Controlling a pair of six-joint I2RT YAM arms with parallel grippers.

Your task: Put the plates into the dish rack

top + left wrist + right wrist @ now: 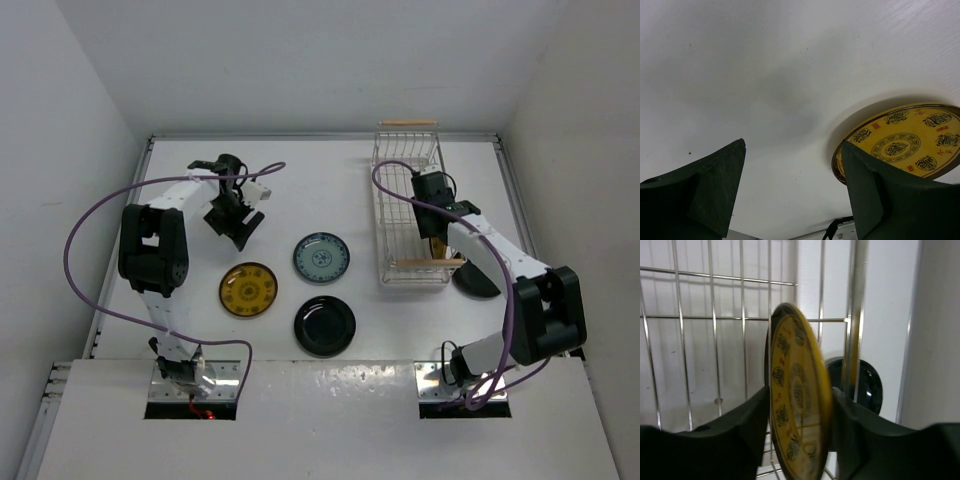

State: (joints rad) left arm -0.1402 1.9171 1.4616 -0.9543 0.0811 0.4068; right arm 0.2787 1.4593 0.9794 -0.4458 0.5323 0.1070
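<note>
Five plates were counted, left to right.

- Left gripper (794, 150): fingers were spread wide and held nothing. It hung over the bare table (330, 180), just beside the first yellow plate (249, 290).
- First yellow plate: lay flat on the table, not loaded.
- Blue plate (321, 258): lay flat on the table near the middle, not loaded.
- First black plate (325, 325): lay flat, nearer the arm bases, not loaded.
- Dish rack (381, 190): stood at the right and contained one plate.
- Second yellow plate (796, 390): stood on edge inside the rack's near end, between the fingers of the right gripper (799, 405). Whether they pinched it or stood just clear could not be told.
- Second black plate (472, 285): lay on the table just right of the rack, partly hidden by the right arm, not loaded.

Tally, as judged: one plate was in or nearly in, and four were left.
</note>
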